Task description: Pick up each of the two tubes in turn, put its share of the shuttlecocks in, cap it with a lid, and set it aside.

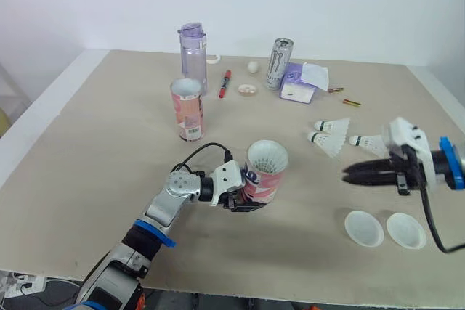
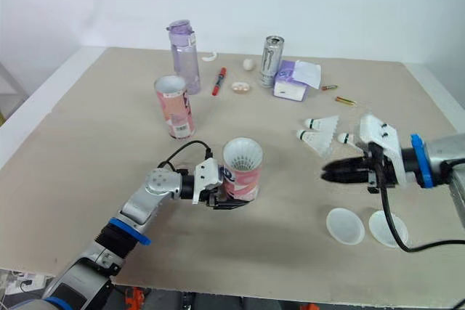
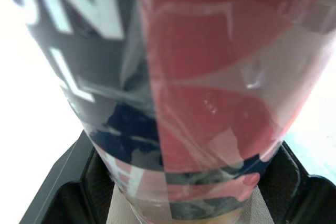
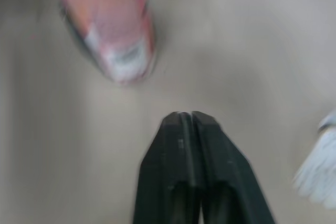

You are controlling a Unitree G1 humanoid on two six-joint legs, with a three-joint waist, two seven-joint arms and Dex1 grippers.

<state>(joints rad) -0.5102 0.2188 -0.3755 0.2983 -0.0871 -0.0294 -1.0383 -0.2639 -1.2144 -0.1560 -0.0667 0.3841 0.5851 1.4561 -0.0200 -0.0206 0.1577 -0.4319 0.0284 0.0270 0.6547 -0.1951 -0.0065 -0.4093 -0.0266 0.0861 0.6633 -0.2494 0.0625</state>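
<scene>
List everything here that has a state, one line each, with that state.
Held tube, uncapped, gripped by the left claw, with a shuttlecock showing at its mouth.
Second tube, upright, uncapped.
Loose shuttlecocks, three lying on their sides, outside the tubes.
Lids, two lying side by side, on neither tube.
Right claw, shut, holding nothing.
Water bottle, upright, lid shut.
Energy drink can, upright.

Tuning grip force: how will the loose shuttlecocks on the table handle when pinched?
Likely very light: the shuttlecocks are mostly thin white skirt. Skirts probably crush easily; the dark-banded tips look firmer. Lying sideways, they may roll in arcs.
</scene>
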